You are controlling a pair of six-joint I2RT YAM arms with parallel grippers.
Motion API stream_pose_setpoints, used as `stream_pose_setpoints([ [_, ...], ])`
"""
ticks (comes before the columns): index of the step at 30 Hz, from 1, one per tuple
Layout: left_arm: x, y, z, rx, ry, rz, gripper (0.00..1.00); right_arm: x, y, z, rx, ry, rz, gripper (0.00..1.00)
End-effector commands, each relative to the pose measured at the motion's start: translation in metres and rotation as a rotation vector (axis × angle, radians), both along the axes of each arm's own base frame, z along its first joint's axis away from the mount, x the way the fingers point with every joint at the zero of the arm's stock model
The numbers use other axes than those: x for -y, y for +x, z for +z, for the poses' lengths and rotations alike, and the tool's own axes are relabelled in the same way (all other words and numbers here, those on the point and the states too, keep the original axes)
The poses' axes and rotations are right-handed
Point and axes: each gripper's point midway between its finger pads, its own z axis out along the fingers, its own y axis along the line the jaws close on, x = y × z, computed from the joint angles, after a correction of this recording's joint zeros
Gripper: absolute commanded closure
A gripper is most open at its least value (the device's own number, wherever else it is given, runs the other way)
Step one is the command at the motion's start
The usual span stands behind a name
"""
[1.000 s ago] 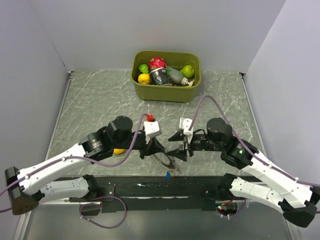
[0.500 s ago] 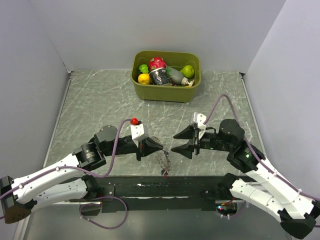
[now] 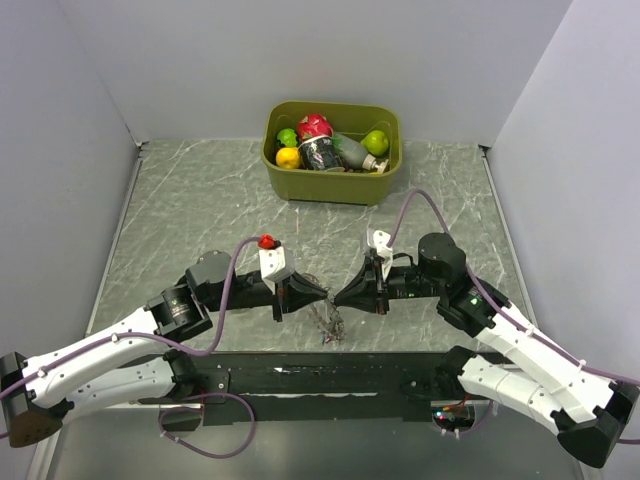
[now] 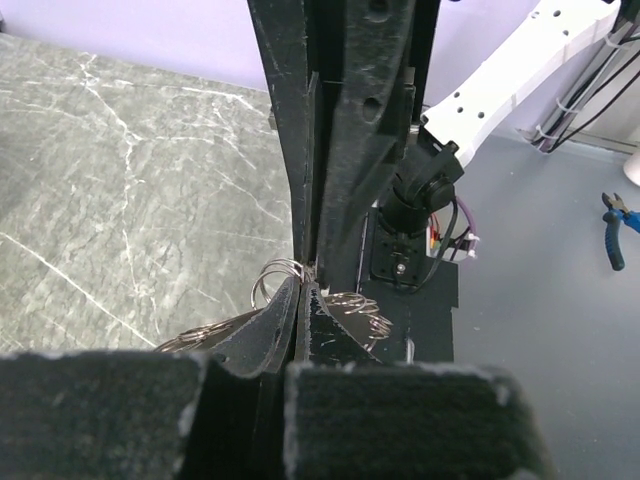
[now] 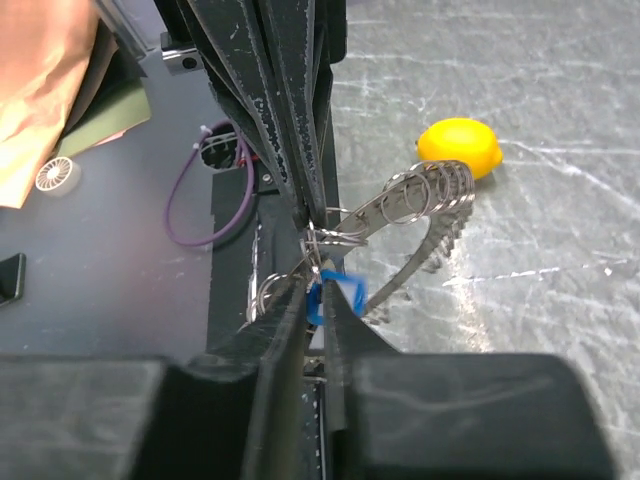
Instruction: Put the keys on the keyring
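lying beyond the keyring (image 5: 432, 245) and blue key (image 5: 335, 292) is a lemon (image 5: 460, 146).

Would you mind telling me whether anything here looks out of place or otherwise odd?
A lemon lies loose on the marble table, near the keyring, while the other fruit sits in the green bin at the back. It looks stray beside the key work. Nothing appears spilled or damaged.

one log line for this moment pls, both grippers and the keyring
left gripper: shut on keyring | right gripper: closing on keyring | keyring: between both gripper tips | lemon: on table, apart
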Motion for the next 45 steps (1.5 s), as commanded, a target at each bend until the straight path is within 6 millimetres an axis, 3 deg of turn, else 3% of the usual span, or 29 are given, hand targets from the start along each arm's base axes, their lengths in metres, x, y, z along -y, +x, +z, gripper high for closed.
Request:
stream_pose_setpoints([
  [1, -0.002, -0.007, 0.041, 0.061, -0.123, -0.028, 0.99, -0.003, 0.001, 0.008, 0.036, 0.043, 0.016, 0.89],
  [5, -0.003, -0.007, 0.043, 0.062, -0.127, -0.027, 0.99, -0.004, 0.001, 0.001, 0.022, 0.02, 0.031, 1.0],
  [15, -0.006, -0.006, 0.042, 0.061, -0.134, -0.012, 0.99, -0.006, 0.005, -0.018, -0.008, -0.025, 0.03, 1.0],
  [18, -0.006, -0.005, 0.04, 0.055, -0.128, -0.004, 0.99, -0.005, 0.01, -0.014, -0.004, -0.028, -0.008, 0.76],
  [19, -0.006, -0.005, 0.039, 0.055, -0.125, -0.001, 0.99, -0.004, 0.012, -0.013, 0.002, -0.026, -0.022, 0.6],
  [22, -0.007, -0.001, 0.035, 0.051, -0.12, 0.019, 0.99, 0.001, 0.018, -0.006, 0.039, -0.009, -0.084, 0.37],
  [25, -0.007, 0.004, 0.031, 0.048, -0.109, 0.045, 0.99, 0.011, 0.02, 0.005, 0.093, 0.025, -0.145, 0.2],
  [29, -0.005, 0.015, 0.022, 0.031, -0.099, 0.099, 0.99, 0.021, 0.023, 0.006, 0.13, 0.033, -0.204, 0.11],
  [30, -0.002, 0.019, 0.018, 0.018, -0.089, 0.111, 0.99, 0.022, 0.024, 0.005, 0.133, 0.031, -0.218, 0.02],
  [38, 0.026, 0.054, -0.003, -0.01, -0.09, 0.205, 0.99, 0.035, 0.032, 0.001, 0.135, 0.034, -0.319, 0.0],
  [45, 0.067, 0.113, -0.022, 0.007, -0.113, 0.368, 0.99, 0.047, 0.039, -0.004, 0.078, 0.03, -0.428, 0.0],
])
